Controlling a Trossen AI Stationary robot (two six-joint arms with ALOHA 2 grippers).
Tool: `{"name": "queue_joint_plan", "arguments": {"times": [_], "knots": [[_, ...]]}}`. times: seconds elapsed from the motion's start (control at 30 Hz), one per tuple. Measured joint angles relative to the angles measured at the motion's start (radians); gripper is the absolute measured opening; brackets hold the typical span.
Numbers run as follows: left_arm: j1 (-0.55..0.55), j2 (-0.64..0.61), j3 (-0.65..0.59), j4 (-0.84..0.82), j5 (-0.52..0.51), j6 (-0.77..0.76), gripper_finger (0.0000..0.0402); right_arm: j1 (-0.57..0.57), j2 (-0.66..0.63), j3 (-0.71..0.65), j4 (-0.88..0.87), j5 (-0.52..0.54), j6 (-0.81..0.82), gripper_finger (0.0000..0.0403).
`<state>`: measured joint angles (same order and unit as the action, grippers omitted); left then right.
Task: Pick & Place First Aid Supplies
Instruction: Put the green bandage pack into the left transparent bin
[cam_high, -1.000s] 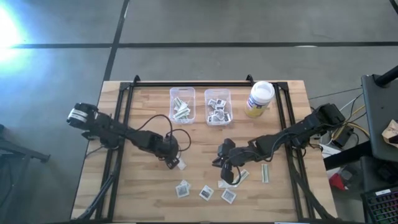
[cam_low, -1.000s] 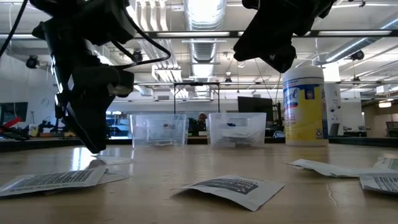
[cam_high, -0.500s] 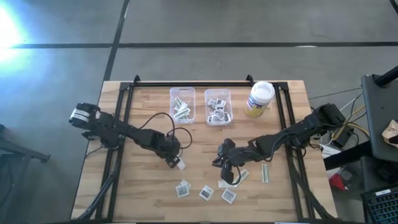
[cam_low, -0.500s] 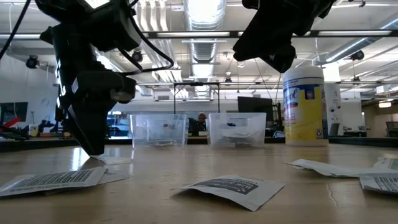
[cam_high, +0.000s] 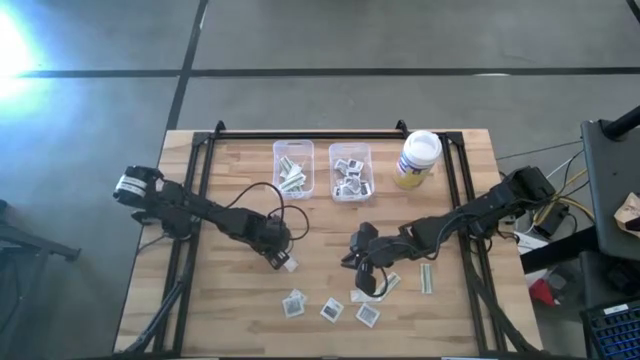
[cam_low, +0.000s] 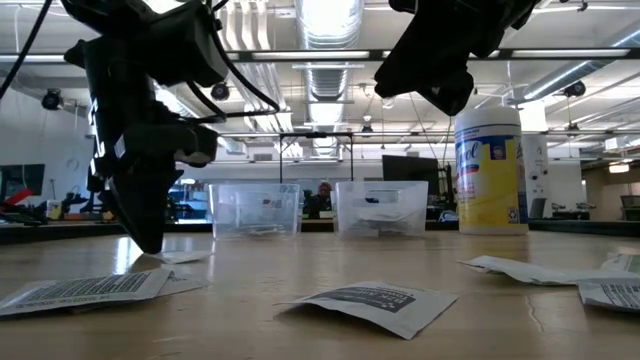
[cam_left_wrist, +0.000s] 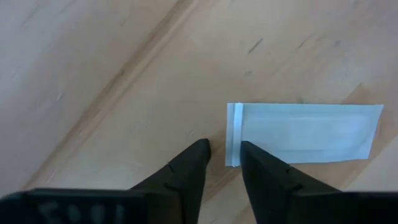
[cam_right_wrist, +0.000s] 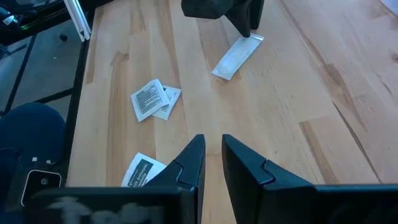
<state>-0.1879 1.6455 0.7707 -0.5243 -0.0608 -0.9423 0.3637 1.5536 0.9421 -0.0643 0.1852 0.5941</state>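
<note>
My left gripper (cam_high: 281, 262) points down at the table. It is slightly open over one short end of a long pale strip packet (cam_left_wrist: 305, 134), which lies flat on the wood (cam_high: 291, 265). In the low view its tips (cam_low: 150, 243) hang just above that strip (cam_low: 178, 257). My right gripper (cam_high: 352, 262) hovers slightly open and empty above the table's middle (cam_right_wrist: 212, 146). Square white printed packets (cam_high: 293, 303) (cam_high: 331, 310) (cam_high: 367, 316) lie flat near the near edge, and another strip (cam_high: 427, 278) lies on the right. My left gripper comes from above, pointing down, with one fingertip (cam_left_wrist: 202, 149) beside the strip's sealed short end (cam_left_wrist: 234, 134) and the other (cam_left_wrist: 249, 152) at its edge. I cannot tell whether either tip touches it. The strip lies flat on the table.
Two clear bins (cam_high: 293, 168) (cam_high: 351, 170) holding packets stand toward the far edge. The white-lidded yellow jar (cam_high: 418, 158) stands to their right. More packets (cam_high: 385, 283) lie under the right arm. A black frame rail (cam_high: 320, 134) runs along the far edge.
My left gripper has sunk a little toward the pale strip, and its tips now stand closer to the table. The strip and the other packets have stayed put.
</note>
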Motion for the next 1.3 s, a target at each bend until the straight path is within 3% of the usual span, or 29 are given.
{"name": "queue_joint_plan", "arguments": {"times": [0.43, 0.7, 0.87, 1.17, 1.3], "knots": [[-0.003, 0.001, -0.005, 0.003, -0.018, 0.085, 0.0008, 0.0, 0.0, 0.0, 0.001, 0.0, 0.0, 0.0056], [-0.003, -0.018, -0.003, 0.005, -0.018, 0.14, 0.0001, 0.0, 0.0, 0.0, 0.001, 0.0, -0.001, 0.0052], [-0.003, -0.102, -0.003, 0.004, -0.032, 0.147, 0.0, 0.0, 0.0, 0.0, 0.002, 0.0, -0.002, 0.0055], [-0.002, -0.28, -0.011, -0.024, -0.13, 0.153, 0.0, 0.001, 0.0, 0.0, 0.003, -0.002, 0.001, 0.0056], [0.012, -0.362, -0.009, -0.018, -0.236, 0.156, 0.0, 0.006, 0.0, 0.0, 0.003, -0.002, 0.001, 0.0052]]}}
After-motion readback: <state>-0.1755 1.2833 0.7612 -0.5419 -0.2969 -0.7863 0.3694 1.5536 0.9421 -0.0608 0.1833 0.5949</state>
